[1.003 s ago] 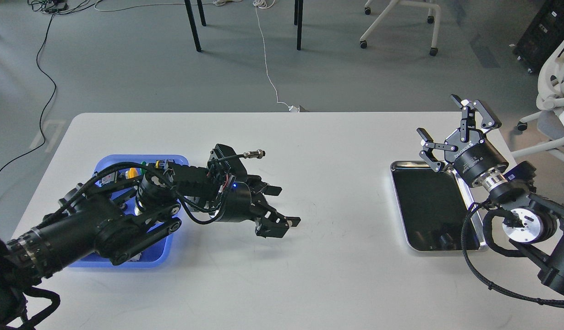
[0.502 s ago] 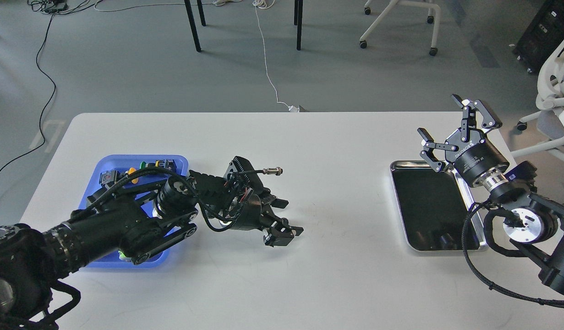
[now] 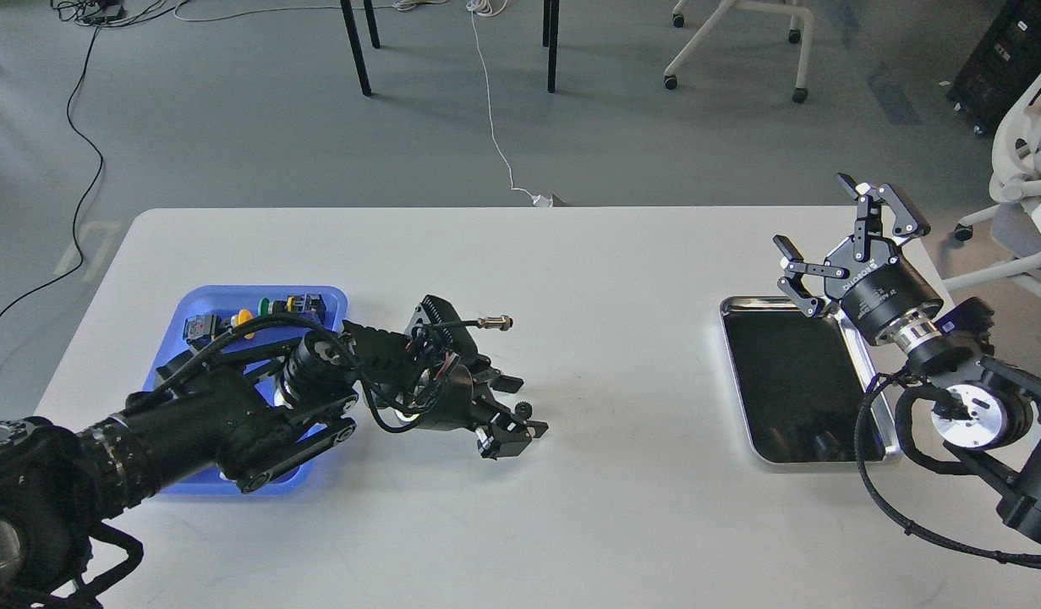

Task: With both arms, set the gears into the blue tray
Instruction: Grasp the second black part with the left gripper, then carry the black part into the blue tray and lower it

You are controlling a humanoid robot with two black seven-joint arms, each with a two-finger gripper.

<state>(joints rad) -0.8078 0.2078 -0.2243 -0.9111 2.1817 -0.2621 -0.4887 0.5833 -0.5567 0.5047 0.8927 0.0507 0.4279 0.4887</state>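
Left gripper (image 3: pixel 513 414) low over white table (image 3: pixel 621 254), pinching small black gear (image 3: pixel 523 410), just right of blue tray (image 3: pixel 200 301) holding coloured switches (image 3: pixel 258 313). Right gripper (image 3: pixel 850 241) raised, fingers spread wide, above far edge of silver-rimmed tray (image 3: pixel 795 381)

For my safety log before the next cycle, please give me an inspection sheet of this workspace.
Surface: white table, no spill seen.
Job's things: blue tray, partly under the left arm; small toothed piece, perhaps a gear, at the left gripper.
Clutter: push-button switches in the blue tray; silver-rimmed tray.
Grippers: left gripper low over table, state unclear; right gripper open, raised.
Cables: white cable, black cable, on floor.
Surroundings: wheeled chair.
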